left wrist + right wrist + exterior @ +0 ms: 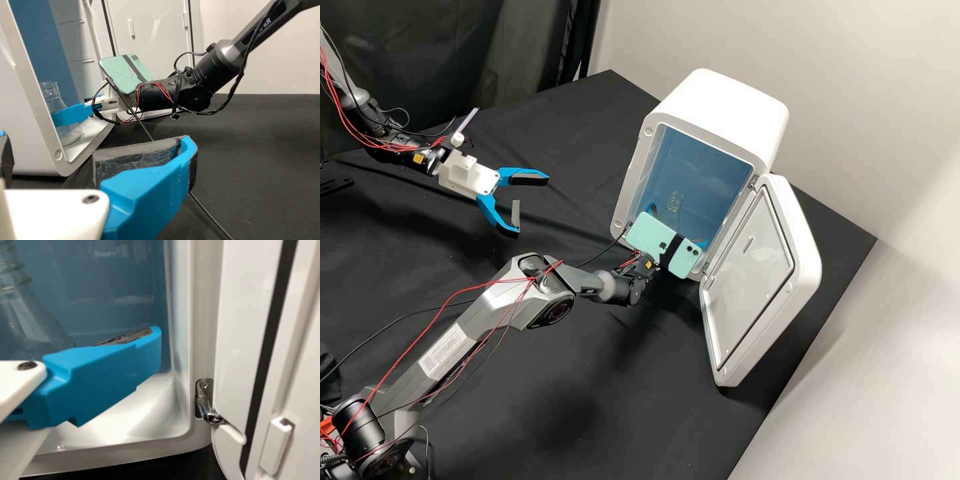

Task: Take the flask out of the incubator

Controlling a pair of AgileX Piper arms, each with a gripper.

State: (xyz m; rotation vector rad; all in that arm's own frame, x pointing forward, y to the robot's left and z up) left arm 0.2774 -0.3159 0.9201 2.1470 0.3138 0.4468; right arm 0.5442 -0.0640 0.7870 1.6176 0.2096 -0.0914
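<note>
Glass flask (25, 315) beside right hand (64, 115); left hand (530, 205) wide open.

The white incubator (720, 110) stands, door open, on the black bench (587, 393).

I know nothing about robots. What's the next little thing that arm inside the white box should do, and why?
Likely close the right gripper on the flask. Its blue finger lies beside the flask's lower part inside the incubator, apparently apart from the glass, so a firm grip should come before any pulling out.
</note>
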